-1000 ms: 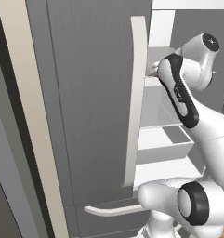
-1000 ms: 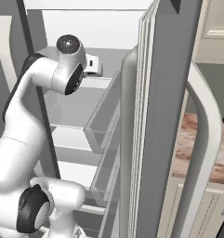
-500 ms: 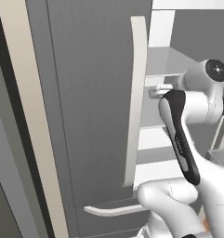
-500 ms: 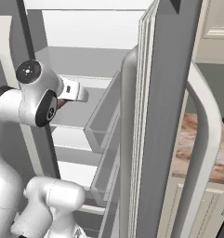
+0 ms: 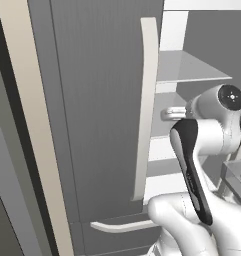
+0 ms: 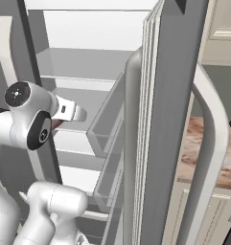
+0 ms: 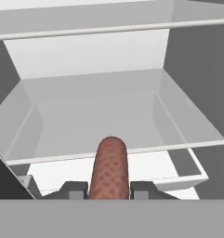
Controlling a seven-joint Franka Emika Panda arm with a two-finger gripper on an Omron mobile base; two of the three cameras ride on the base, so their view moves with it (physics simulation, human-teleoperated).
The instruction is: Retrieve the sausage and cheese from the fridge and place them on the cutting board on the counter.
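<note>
The sausage, a reddish-brown rod, sticks out forward between my gripper's two dark fingertips, which are shut on it. The hand points into the open fridge, just in front of a pale shelf edge. In the right base view the gripper hangs before the middle shelves, with a bit of the sausage showing under the hand. From the left base the hand peeks past the closed left fridge door. The cheese and the cutting board are out of view. A strip of the counter lies to the right.
The right fridge door stands open with its door bins and a long curved handle close to my right. The off-white handle of the left door and a drawer handle are near the arm. Cream cabinets sit under the counter.
The hand has come down from the upper shelf level and drawn back out of the fridge with the sausage. The jaws have closed slightly further.
</note>
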